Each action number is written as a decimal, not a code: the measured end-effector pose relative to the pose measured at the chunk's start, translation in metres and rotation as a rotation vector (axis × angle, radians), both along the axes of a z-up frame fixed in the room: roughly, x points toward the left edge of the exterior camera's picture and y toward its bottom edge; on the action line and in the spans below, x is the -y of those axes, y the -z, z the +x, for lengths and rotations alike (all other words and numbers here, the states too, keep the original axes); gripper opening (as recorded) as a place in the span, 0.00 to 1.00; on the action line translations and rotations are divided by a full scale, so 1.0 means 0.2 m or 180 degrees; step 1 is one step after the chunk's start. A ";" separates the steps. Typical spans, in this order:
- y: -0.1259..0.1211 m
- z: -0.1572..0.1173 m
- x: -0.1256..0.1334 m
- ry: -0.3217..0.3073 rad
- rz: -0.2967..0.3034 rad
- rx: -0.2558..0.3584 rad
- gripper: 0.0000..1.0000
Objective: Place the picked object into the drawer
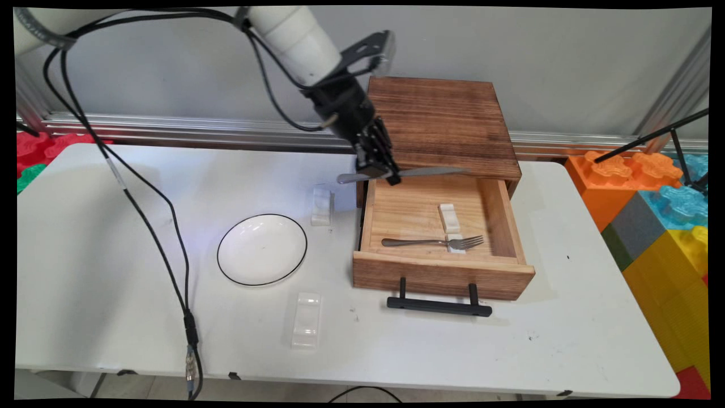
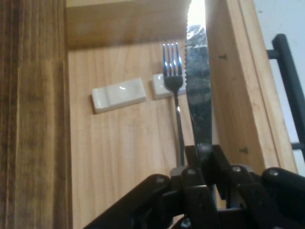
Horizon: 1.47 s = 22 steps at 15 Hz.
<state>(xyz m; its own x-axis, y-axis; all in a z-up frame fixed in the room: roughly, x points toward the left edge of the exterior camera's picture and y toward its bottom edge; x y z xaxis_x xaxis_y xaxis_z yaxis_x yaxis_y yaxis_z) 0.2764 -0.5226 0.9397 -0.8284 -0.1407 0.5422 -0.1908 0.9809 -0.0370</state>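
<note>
My black gripper [image 1: 380, 173] is shut on a metal table knife [image 1: 430, 171], held level above the back of an open wooden drawer [image 1: 442, 275]. In the hand view the knife [image 2: 199, 95] runs up from the gripper [image 2: 205, 160], its serrated blade over the drawer. On the drawer floor lies a fork [image 1: 433, 242], tines resting on a small white rest [image 1: 456, 245]; a second white rest [image 1: 449, 217] lies bare behind it. The hand view shows the fork [image 2: 174, 90] beside the blade, with both rests [image 2: 119, 94] to its left.
The drawer belongs to a dark wooden cabinet [image 1: 442, 122] and has a black handle [image 1: 439, 306]. A white plate with a black rim [image 1: 262, 249] lies left of it. Two clear rests [image 1: 322, 205] [image 1: 306, 319] lie near the plate. Black cables [image 1: 153, 226] hang across the table's left.
</note>
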 end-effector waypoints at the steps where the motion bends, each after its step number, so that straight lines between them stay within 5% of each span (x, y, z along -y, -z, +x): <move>1: 0.01 -0.04 0.01 -0.0048 0.0002 0.0020 0.00; 10: 0.17 -0.28 0.08 -0.0299 0.0097 0.0107 0.00; 22: 0.39 -0.36 0.20 -0.0321 0.0088 0.0047 0.00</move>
<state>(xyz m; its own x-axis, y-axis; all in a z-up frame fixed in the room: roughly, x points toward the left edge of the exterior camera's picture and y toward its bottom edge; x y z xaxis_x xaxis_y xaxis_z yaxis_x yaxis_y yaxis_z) 0.2037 -0.5633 0.8613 -0.8172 -0.2384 0.5247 -0.2882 0.9575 -0.0138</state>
